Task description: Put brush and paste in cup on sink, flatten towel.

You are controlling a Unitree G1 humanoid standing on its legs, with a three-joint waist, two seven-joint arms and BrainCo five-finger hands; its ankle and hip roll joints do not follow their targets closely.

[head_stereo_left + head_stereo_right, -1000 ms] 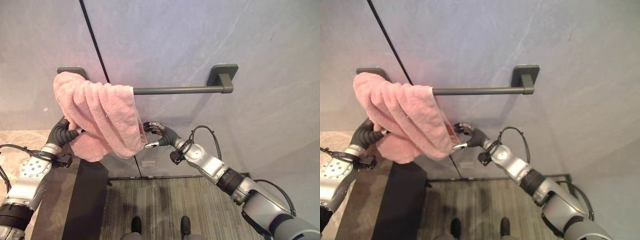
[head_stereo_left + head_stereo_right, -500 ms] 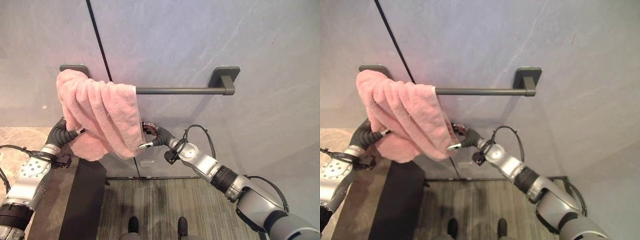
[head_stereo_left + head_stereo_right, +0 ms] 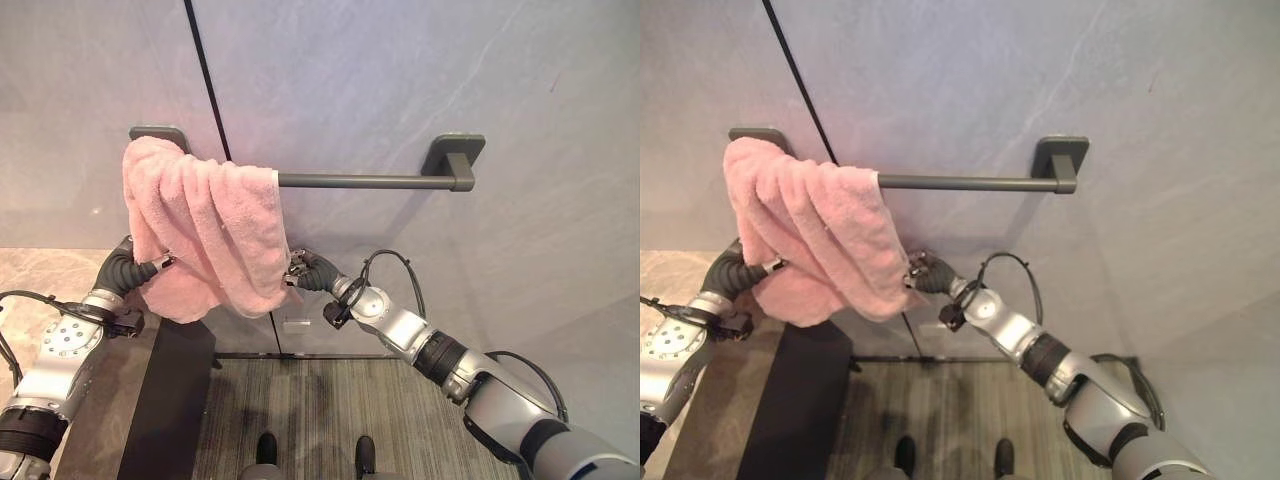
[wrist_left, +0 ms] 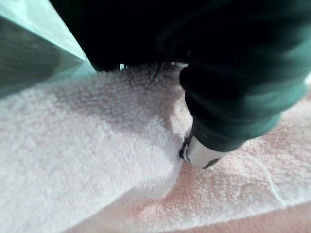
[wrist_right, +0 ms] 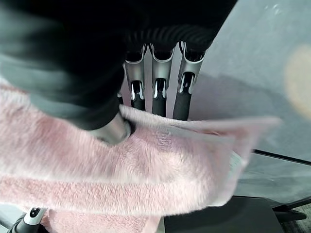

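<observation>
The pink towel [image 3: 205,230] hangs bunched over the left end of the towel bar [image 3: 370,181], its long axis running down from the bar. Below the bar, the right hand [image 3: 305,271] pinches the towel's lower right edge between thumb and fingers. The left hand [image 3: 130,268] sits at the towel's lower left, seemingly gripping it; its fingers are buried in cloth.

Grey towel bar [image 3: 370,181] on blue-grey wall [image 3: 350,80].

This is a bathroom. A dark wall-mounted towel rail [image 3: 370,181] holds a pink towel [image 3: 205,225] against grey stone-look wall panels [image 3: 400,80], above a beige marble counter [image 3: 40,275].
</observation>
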